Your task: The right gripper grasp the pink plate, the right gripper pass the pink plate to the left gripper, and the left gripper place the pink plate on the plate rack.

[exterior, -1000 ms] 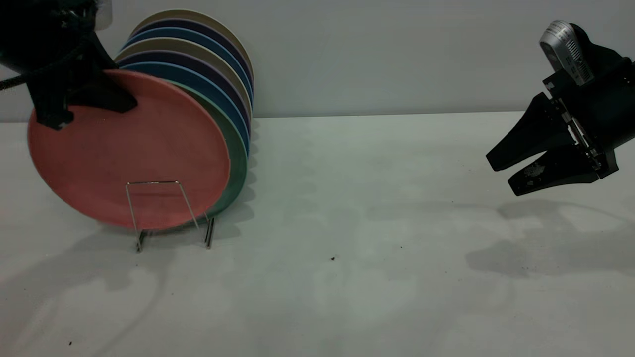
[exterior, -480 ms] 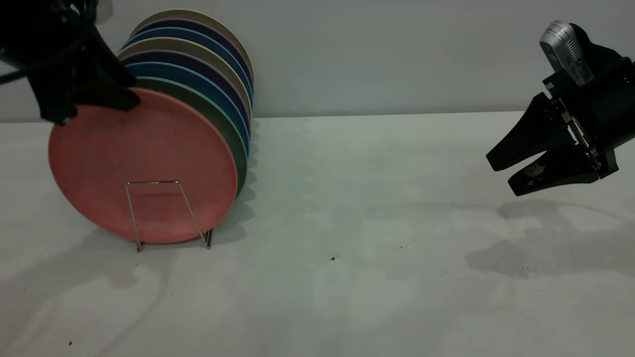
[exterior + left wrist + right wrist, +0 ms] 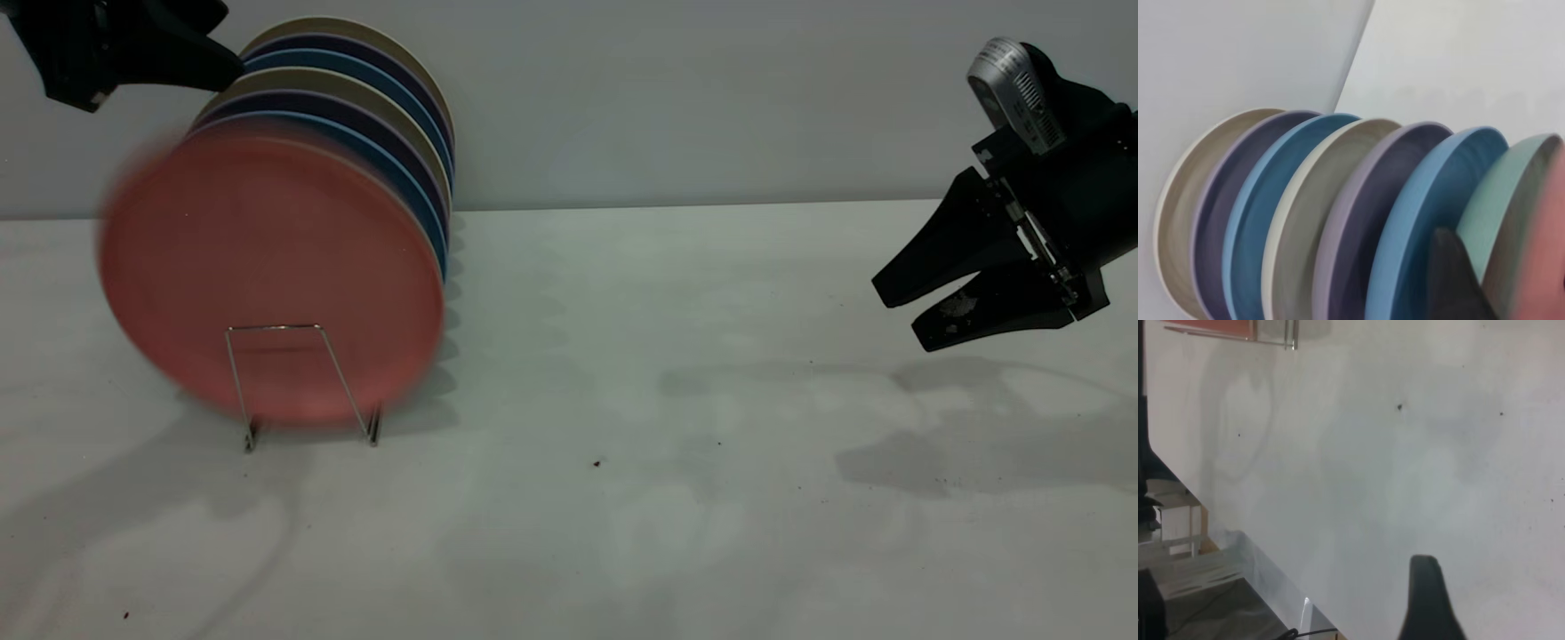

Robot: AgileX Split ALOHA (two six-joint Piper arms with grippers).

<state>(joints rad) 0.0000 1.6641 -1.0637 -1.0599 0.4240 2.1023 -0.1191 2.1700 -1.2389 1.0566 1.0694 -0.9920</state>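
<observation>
The pink plate [image 3: 271,276] stands on edge in the front slot of the plate rack [image 3: 271,327], blurred with motion and leaning against the other plates. My left gripper [image 3: 164,76] is above the plate's upper left rim, open and clear of it. In the left wrist view one finger [image 3: 1458,280] shows beside the pink plate's rim [image 3: 1545,253]. My right gripper [image 3: 898,318] hangs open and empty at the far right above the table. One of its fingers [image 3: 1425,600] shows in the right wrist view.
Several plates fill the rack behind the pink one: a teal-green plate [image 3: 1501,200], then blue [image 3: 391,169], purple and beige ones. The white table [image 3: 622,400] spreads between rack and right gripper. The table's edge [image 3: 1271,560] shows in the right wrist view.
My left gripper has let go of the pink plate and risen up and away. The plate has dropped into the rack and now tips back against the stack. The right arm has not moved.
</observation>
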